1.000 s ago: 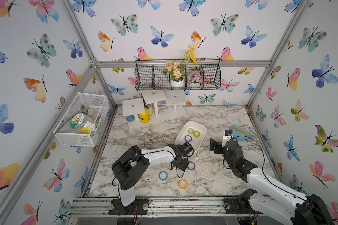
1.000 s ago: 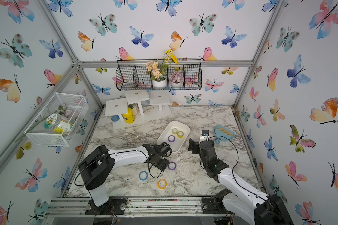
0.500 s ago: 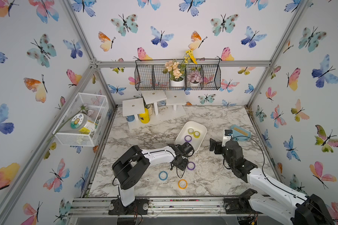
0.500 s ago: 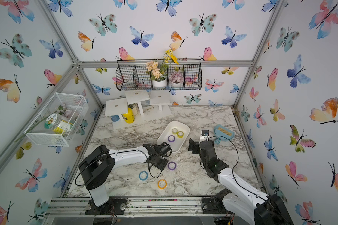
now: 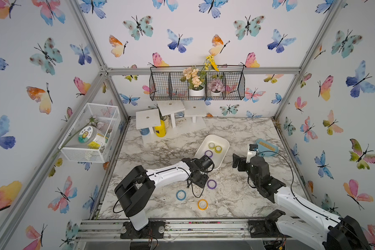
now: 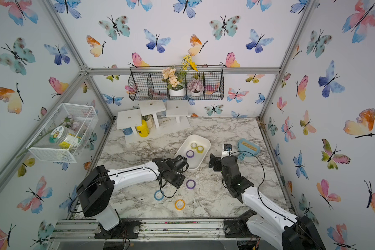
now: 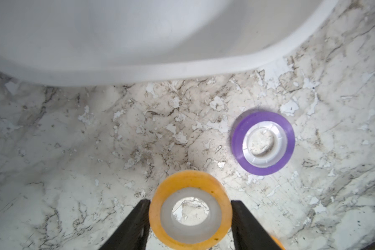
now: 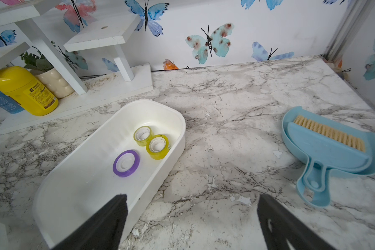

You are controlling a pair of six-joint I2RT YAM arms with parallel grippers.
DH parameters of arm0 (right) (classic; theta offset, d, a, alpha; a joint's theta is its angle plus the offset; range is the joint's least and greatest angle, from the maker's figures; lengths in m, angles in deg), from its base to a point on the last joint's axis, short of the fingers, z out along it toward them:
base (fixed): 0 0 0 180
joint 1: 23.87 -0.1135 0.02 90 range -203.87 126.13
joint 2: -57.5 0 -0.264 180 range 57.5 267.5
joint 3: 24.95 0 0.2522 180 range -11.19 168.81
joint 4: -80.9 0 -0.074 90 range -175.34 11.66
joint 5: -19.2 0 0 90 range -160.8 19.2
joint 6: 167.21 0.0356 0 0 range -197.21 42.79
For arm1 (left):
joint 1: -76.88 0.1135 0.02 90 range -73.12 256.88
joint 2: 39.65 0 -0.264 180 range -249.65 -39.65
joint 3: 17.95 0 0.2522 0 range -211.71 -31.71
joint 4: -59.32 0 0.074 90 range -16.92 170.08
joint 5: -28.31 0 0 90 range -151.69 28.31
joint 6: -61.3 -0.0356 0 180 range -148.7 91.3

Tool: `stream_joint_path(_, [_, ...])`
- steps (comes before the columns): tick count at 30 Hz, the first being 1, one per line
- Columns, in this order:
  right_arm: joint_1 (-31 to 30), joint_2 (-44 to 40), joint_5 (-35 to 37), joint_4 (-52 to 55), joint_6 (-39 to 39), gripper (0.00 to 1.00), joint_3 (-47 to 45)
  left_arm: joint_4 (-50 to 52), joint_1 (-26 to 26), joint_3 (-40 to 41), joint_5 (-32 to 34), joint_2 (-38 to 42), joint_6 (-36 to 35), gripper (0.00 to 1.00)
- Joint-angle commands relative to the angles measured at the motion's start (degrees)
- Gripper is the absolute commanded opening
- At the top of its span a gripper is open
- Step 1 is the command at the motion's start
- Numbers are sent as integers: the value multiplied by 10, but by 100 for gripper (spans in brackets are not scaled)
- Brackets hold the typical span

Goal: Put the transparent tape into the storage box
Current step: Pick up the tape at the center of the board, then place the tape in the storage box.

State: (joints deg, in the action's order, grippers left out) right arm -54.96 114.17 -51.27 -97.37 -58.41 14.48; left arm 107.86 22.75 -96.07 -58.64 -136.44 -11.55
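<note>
Pinched orange tape roll (image 7: 188,179) by its outer rim in left claw (image 7: 189,202), just short of storage box (image 7: 182,73).
Showed round, hole axis pointing straight down at bench (image 7: 74,151), flat faces level with it. Counted three in box ahead: two yellow-green rolls (image 8: 142,135), one boxed purple roll (image 8: 126,163). Counted three loose around claw: loose purple roll (image 7: 262,141), loose blue roll (image 5: 180,195), loose orange roll (image 5: 202,204). Found right claw (image 8: 192,198) spread wide, empty.
</note>
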Motion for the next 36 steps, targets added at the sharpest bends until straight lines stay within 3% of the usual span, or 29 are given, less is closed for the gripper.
stream_joint_path(1, [2, -10, 15, 5, -3, 99, 3, 34, -2, -33, 18, 15, -6, 61])
stream_joint_path(10, [2, -14, 23, 8, -2, 99, 2, 63, 1, -173, 40, -33, -37, 61])
stream_joint_path(22, [2, -88, 86, 13, 12, 99, -25, 52, 46, -345, 17, -189, -80, 61])
stream_joint_path(36, [2, -95, 89, 15, 14, 99, -26, -17, 76, -393, 14, -288, -99, 60])
